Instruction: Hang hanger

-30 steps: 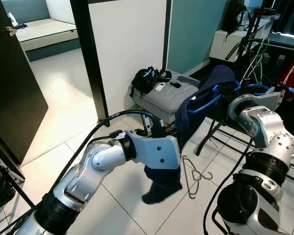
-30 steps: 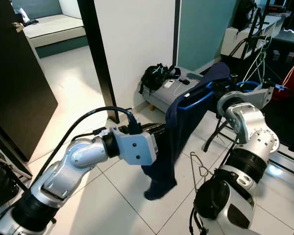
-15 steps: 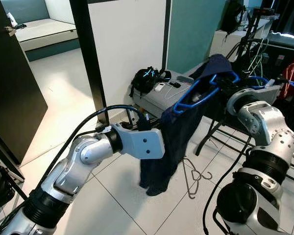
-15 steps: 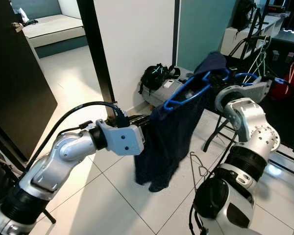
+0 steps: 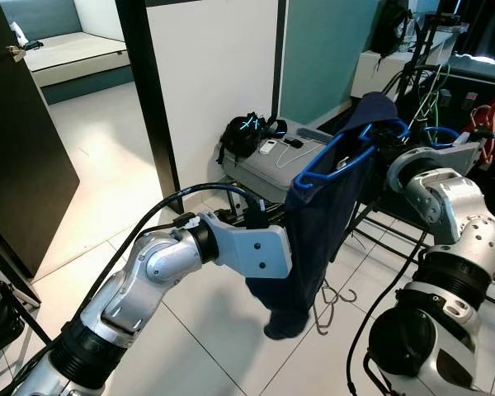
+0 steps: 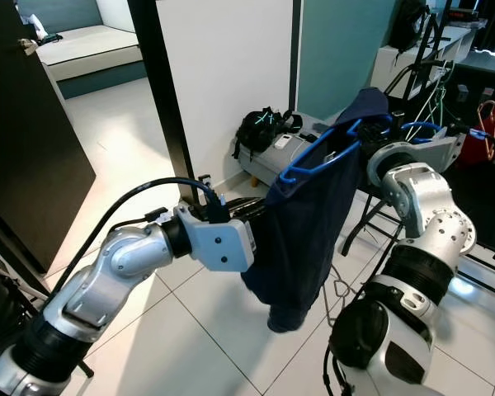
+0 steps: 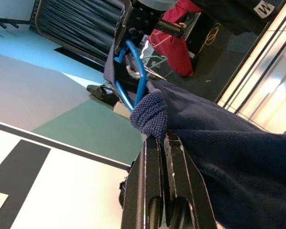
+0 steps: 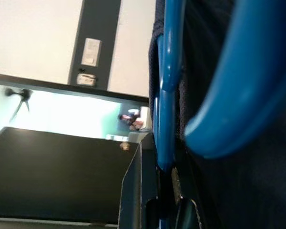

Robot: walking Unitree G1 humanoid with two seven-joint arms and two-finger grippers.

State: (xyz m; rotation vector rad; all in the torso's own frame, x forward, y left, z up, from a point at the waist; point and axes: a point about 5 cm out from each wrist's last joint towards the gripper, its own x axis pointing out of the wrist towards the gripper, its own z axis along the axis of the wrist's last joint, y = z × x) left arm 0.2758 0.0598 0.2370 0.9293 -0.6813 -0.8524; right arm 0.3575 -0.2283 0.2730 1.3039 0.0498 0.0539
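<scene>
White tiled floor point(image 5: 107, 140), dark door point(image 5: 21, 148), wire hangers point(image 5: 326, 297) underfoot.

1. A black backpack point(image 5: 246, 132) sits on a low grey case point(image 5: 282, 163) against the white wall, on the case's left end.
2. A white remote point(image 5: 269, 147) and a dark one point(image 5: 294, 143) lie on the case's top, just beside the backpack.
3. Bare wire hangers point(image 5: 326, 299) lie on the white tiled floor point(image 5: 107, 157).
4. A dark door point(image 5: 21, 148) stands open at the left edge.
5. A red bag point(image 7: 174, 40) rests near a black rack point(image 5: 417, 62).
6. A beige mattress point(image 5: 70, 51) lies in the far room.
</scene>
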